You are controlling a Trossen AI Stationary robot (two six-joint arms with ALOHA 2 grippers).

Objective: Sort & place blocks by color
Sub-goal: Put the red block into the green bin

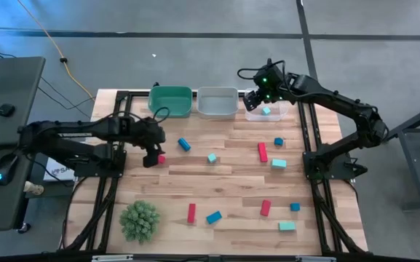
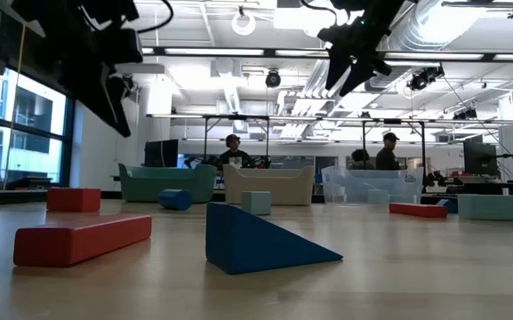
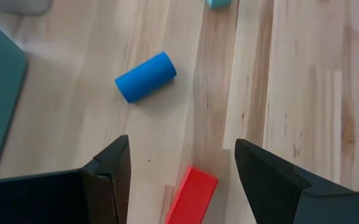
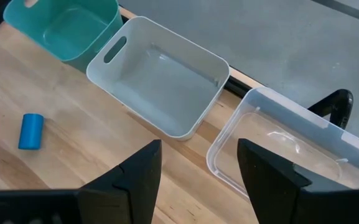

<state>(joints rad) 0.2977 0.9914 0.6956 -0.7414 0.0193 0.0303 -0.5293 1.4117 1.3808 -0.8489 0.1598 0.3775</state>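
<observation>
Red, blue and teal blocks lie scattered flat on the wooden table. My left gripper [image 1: 151,158] hangs open above a red block [image 3: 191,196], which shows between and below its fingers without touching them. A blue cylinder [image 3: 145,76] lies just beyond. My right gripper [image 1: 258,97] is open and raised over the near rim of the clear bin [image 4: 291,155], at the table's far edge. A teal block [image 1: 266,110] lies inside that bin. In the low view the right gripper [image 2: 354,67] stands high above the table.
A green bin [image 1: 171,102], a grey bin [image 1: 218,102] and the clear bin stand in a row along the far edge. A green spiky ball [image 1: 140,220] sits near the front left. A red bar [image 2: 83,238] and a blue wedge [image 2: 265,240] lie near the front. People are in the room behind.
</observation>
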